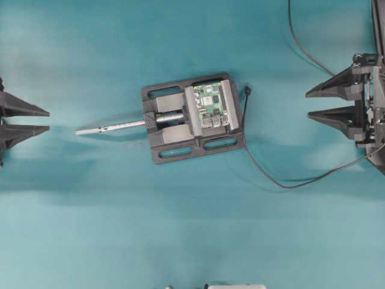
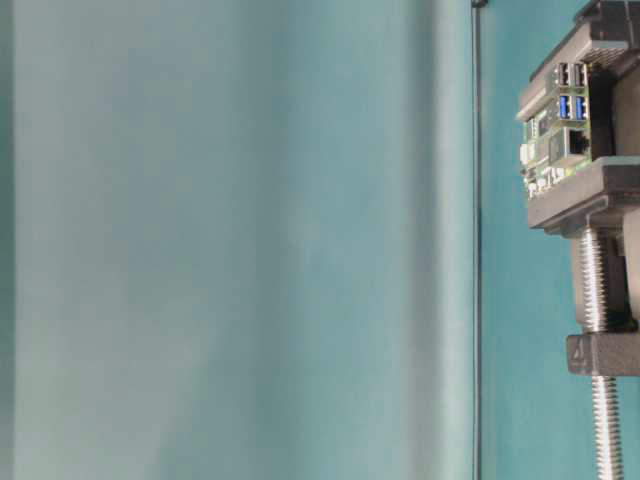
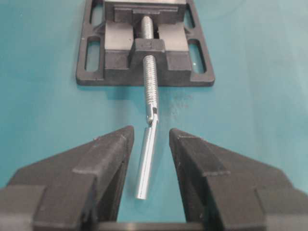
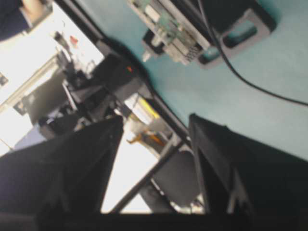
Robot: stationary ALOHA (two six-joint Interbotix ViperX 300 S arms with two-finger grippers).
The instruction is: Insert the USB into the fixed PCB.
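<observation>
— Two grippers, one plain teal table (image 1: 90,229). Anything else around it?
— Past the table edge the right wrist view shows a bright, blurred room with dark equipment; nothing there I can name.
— Where's the board?
— The fixed PCB (image 1: 212,103) sits clamped in the black vise (image 1: 194,119) near the table's middle, its long side running roughly up and down the overhead view, across the vise's screw (image 1: 120,125), which sticks out toward the left.
— And the plug?
— The USB (image 1: 247,91) lies on the table just beside the vise's right edge, tip pointing up-screen, its thin cable (image 1: 283,182) curving off toward the right.
— Grippers?
— Left gripper (image 1: 49,120) and right gripper (image 1: 307,104) both stand spread with nothing between their fingers, well apart from the vise.
</observation>
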